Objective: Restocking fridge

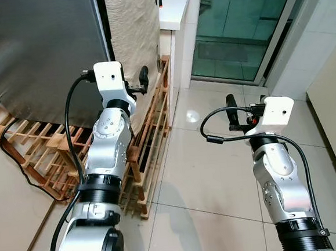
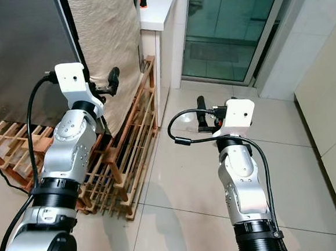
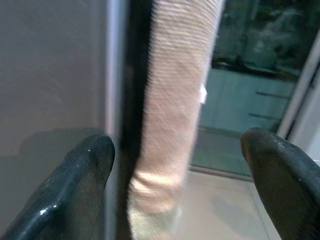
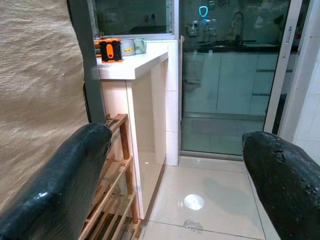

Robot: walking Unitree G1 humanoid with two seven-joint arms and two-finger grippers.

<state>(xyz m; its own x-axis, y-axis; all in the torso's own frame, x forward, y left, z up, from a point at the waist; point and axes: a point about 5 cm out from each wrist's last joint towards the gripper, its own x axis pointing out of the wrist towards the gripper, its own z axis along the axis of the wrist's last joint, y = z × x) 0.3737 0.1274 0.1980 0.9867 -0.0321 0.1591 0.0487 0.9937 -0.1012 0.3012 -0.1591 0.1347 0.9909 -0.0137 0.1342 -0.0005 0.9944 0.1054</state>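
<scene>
The grey steel fridge [image 1: 34, 49] fills the upper left, its door closed, with a beige cloth [image 1: 134, 35] hanging down its right side. My left gripper [image 1: 143, 80] is raised close to the fridge's right edge, near the cloth, open and holding nothing. In the left wrist view its two black fingertips [image 3: 75, 185] stand wide apart, framing the door edge [image 3: 117, 115] and the cloth [image 3: 175, 110]. My right gripper [image 1: 232, 113] hovers open over the tiled floor, right of the fridge, and its wrist view looks past both fingers [image 4: 65, 175] toward a white counter [image 4: 132, 62].
A wooden slatted rack [image 1: 148, 138] lies on the floor under and beside the fridge, with a black cable [image 1: 19, 163] across it. The white counter [image 1: 176, 8] carries an orange and black object [image 4: 110, 50]. A glass sliding door [image 1: 244, 26] stands behind. Pale tiles [image 1: 207, 175] spread right.
</scene>
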